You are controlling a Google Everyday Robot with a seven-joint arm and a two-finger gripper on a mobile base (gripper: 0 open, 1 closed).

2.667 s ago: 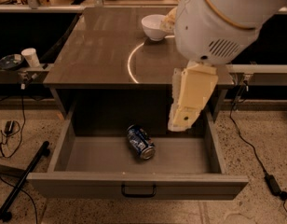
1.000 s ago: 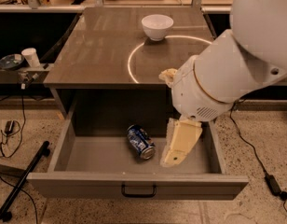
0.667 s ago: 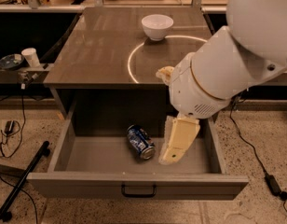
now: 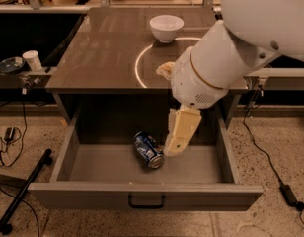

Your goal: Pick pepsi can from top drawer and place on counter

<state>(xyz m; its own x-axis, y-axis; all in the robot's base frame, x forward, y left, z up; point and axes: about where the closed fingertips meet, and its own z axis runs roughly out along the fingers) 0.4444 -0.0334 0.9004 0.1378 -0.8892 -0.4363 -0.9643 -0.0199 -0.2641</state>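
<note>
The pepsi can [image 4: 148, 149], blue with white markings and silver ends, lies on its side on the floor of the open top drawer [image 4: 93, 164], near the middle. The drawer is pulled fully out, its dark pull handle [image 4: 146, 201] at the front. My gripper [image 4: 172, 147] hangs from the big white arm down into the drawer, its cream-coloured tip right beside the can's right end. The glossy grey-brown counter [image 4: 107, 48] lies above and behind the drawer, with a bright curved reflection.
A white bowl [image 4: 166, 27] stands at the back of the counter. A side shelf at the left holds a white cup [image 4: 32, 60] and a dark dish [image 4: 10, 64]. Cables and a black bar [image 4: 23, 191] lie on the floor beside the cabinet.
My gripper has come down from above the drawer's right part into the drawer and moved left, closer to the can. The can has not moved.
</note>
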